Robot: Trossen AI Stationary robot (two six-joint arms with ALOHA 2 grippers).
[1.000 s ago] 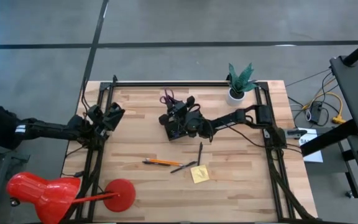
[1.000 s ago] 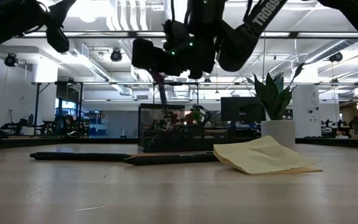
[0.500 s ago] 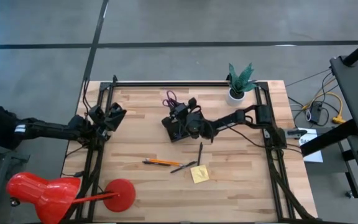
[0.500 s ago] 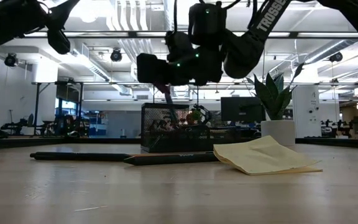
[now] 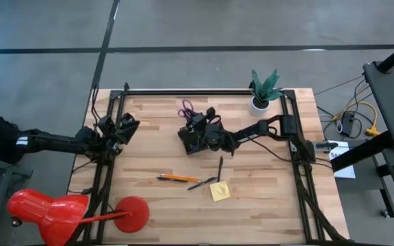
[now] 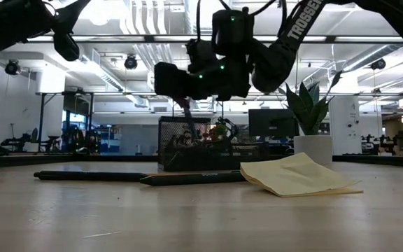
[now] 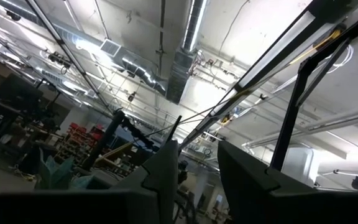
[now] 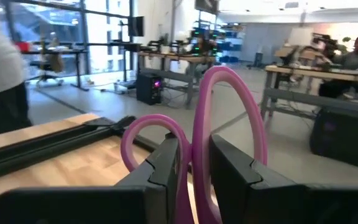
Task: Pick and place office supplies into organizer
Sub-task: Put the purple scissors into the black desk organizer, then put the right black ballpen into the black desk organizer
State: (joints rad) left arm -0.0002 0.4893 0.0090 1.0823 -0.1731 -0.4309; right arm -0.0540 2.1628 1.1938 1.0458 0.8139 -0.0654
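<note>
My right gripper (image 5: 197, 123) hovers over the black mesh organizer (image 5: 195, 141) (image 6: 193, 143), shut on the purple-handled scissors (image 5: 185, 108) (image 8: 225, 106). The scissors' blades (image 6: 186, 108) slant down into the organizer's top. The orange pencil (image 5: 173, 178), two dark pens (image 5: 202, 183) (image 5: 220, 167) and the yellow sticky-note pad (image 5: 219, 191) (image 6: 296, 175) lie flat on the table nearer the front. My left gripper (image 5: 124, 127) (image 7: 194, 162) waits at the table's left edge, open and pointing up at the ceiling. My right gripper pinches the scissors between its two fingers (image 8: 166, 165) just below where the two purple handle loops meet (image 8: 192, 149). It slants down from the table's right side. The scissors are tilted, handles up toward the far edge and blades down in the organizer.
A white pot with a green plant (image 5: 262, 92) (image 6: 312, 126) stands at the far right. A red desk lamp (image 5: 67, 212) sits at the near-left corner. Black frame rails (image 5: 104, 171) run along the table's left and right sides. Bare wood lies around the pens.
My right gripper has come down a little over the organizer, still shut on the scissors. The blades have sunk lower into the organizer, so less of them shows above its rim.
</note>
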